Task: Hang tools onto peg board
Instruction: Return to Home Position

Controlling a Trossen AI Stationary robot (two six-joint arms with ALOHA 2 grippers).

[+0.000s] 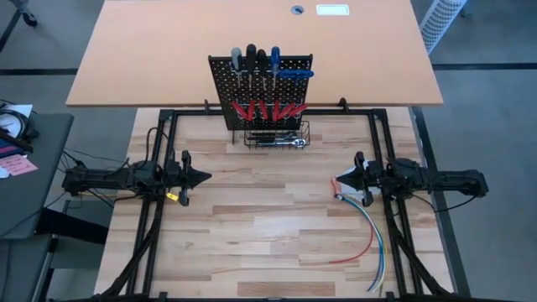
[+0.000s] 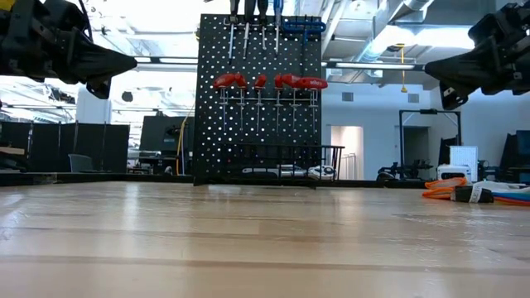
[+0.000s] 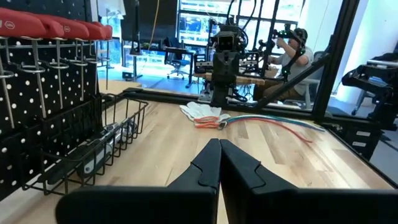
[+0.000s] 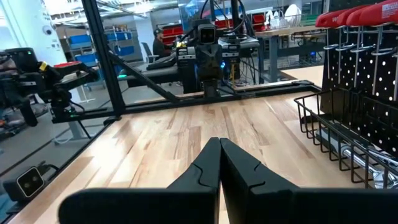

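Note:
The black peg board (image 1: 260, 88) stands upright at the table's far middle. Black- and blue-handled screwdrivers (image 1: 254, 60) and a blue T-handle hex key (image 1: 295, 73) hang by its top rail. Small red-handled tools (image 2: 269, 82) hang in the ring holders. A silver ratchet wrench (image 1: 285, 142) lies in the wire basket (image 1: 277, 134) at its base. My left gripper (image 1: 207, 177) is shut and empty at the left, held above the table. My right gripper (image 1: 336, 181) is shut and empty at the right, held above the table.
Red, blue and white cables (image 1: 369, 235) lie on the table below my right gripper and trail toward the near right edge. A tan desk (image 1: 252, 42) stands behind the peg board. A person sits in the room beyond the table (image 3: 292, 50).

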